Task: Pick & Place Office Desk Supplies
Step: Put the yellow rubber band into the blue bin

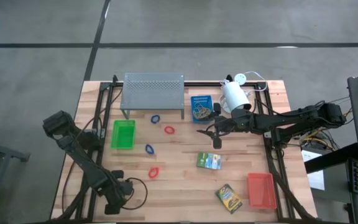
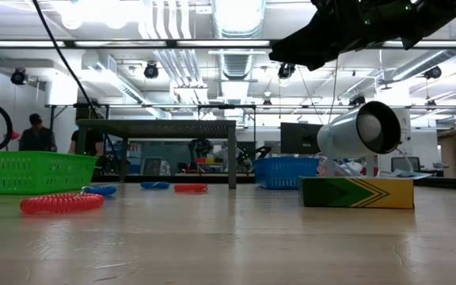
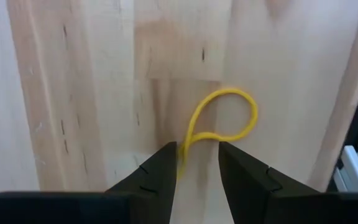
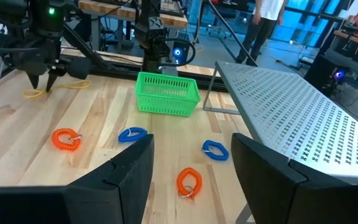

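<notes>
- Table (image 1: 185,186) of pale wood planks carried most supplies loose; the room beyond showed ceiling lights and distant people
- Green tray (image 1: 123,134) and red-orange tray (image 1: 260,189) looked empty; the blue tray (image 1: 201,108) held rubber bands, so sorting appeared barely begun
- Right gripper (image 1: 214,133) hung above mid-table, fingers spread, holding nothing
- Left gripper (image 3: 197,163) stood at the near left corner, fingers partly apart, straddling a yellow rubber band (image 3: 222,118) lying flat, not clamped
- Two card boxes (image 1: 209,161) and the red and blue loops (image 4: 132,134) remained unplaced
</notes>
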### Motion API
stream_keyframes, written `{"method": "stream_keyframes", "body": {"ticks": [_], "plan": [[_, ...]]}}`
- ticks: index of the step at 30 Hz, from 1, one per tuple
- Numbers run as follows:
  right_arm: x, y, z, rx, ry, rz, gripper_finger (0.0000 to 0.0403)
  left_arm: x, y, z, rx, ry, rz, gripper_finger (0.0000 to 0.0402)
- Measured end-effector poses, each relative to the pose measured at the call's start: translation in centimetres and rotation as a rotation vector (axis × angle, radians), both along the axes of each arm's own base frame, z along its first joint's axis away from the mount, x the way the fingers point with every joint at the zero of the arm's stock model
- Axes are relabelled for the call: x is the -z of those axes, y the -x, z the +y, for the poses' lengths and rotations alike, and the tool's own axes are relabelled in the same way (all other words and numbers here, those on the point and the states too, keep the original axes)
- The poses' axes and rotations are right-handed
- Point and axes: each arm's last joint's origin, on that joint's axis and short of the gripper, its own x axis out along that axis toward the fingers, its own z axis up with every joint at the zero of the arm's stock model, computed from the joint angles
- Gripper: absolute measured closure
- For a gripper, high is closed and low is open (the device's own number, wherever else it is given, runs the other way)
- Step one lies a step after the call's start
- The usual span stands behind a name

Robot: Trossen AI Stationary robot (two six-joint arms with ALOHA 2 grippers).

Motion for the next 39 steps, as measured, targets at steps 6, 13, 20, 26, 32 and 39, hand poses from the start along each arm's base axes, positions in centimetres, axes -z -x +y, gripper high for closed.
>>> {"method": "stream_keyframes", "body": {"ticks": [6, 13, 20, 26, 32, 39], "plan": [[0.0, 0.0, 0.0, 0.000, -0.002, 0.000, 0.0191, 0.1, 0.0, 0.0, -0.005, -0.012, -0.002, 0.0283], [0.0, 0.0, 0.0, 0.000, -0.001, 0.000, 0.0191, 0.1, 0.0, 0.1, -0.004, -0.017, -0.005, 0.0292], [0.0, 0.0, 0.0, 0.000, 0.001, 0.000, 0.0191, 0.2, 0.0, 0.2, -0.007, -0.034, -0.006, 0.0382], [0.0, 0.0, 0.0, 0.000, 0.000, 0.000, 0.0191, 0.2, 0.0, 0.1, -0.007, -0.031, -0.009, 0.0397], [0.0, 0.0, 0.0, 0.000, -0.002, 0.000, 0.0191, -0.2, -0.1, 0.0, -0.008, -0.033, -0.012, 0.0400], [0.0, 0.0, 0.0, -0.001, 0.000, 0.000, 0.0191, -1.3, -0.5, -0.3, -0.011, -0.051, -0.047, 0.0401]]}}
